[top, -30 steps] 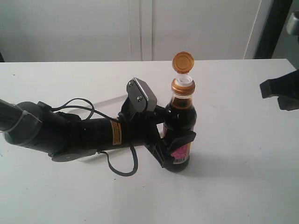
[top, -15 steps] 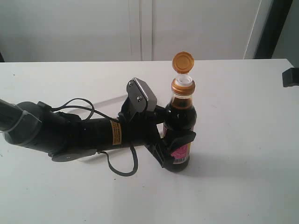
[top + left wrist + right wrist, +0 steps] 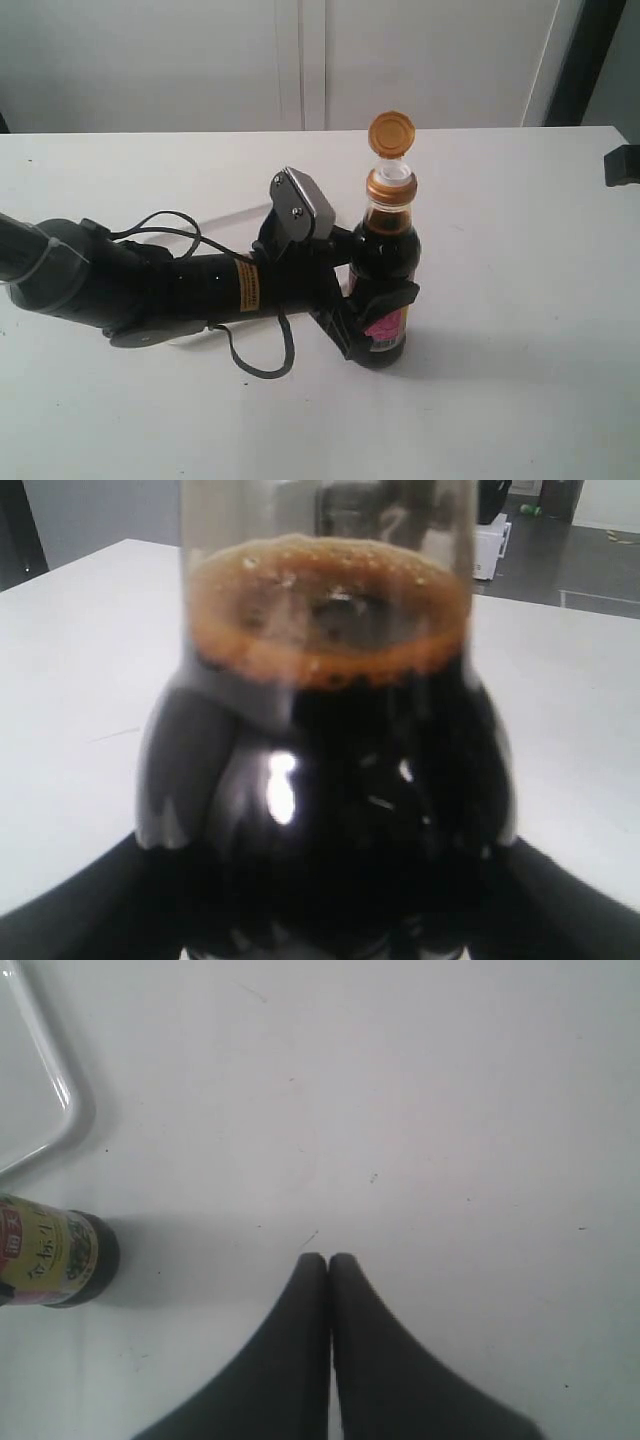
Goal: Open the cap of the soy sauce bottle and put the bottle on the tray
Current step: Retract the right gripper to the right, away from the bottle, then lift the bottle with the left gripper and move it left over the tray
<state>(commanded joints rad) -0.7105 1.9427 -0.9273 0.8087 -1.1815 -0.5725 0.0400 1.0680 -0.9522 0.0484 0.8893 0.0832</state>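
Exterior view, bottle: the soy sauce bottle (image 3: pixel 385 285) stands upright on the white table (image 3: pixel 520 300), a little right of frame centre.
Exterior view, cap: the cap (image 3: pixel 391 133) is flipped up and back above the white spout (image 3: pixel 391 176).
Exterior view, left arm: the left gripper (image 3: pixel 372 312) comes in from the lower left and clamps the bottle's lower body at the label.
Exterior view, right arm: only a dark piece shows at the right edge.
Left wrist view: the bottle (image 3: pixel 330 780) fills the frame, foam ringing the dark liquid, with the black jaws against both sides at the bottom.
Right wrist view, gripper: the right gripper (image 3: pixel 329 1260) has its fingers pressed together, holding nothing, above bare table (image 3: pixel 450 1110).
Right wrist view, bottle: at the left edge, its base (image 3: pixel 50 1263) on the table.
Right wrist view, tray: the tray (image 3: pixel 60 1095), a rounded corner only, is in the upper left, apart from the bottle.
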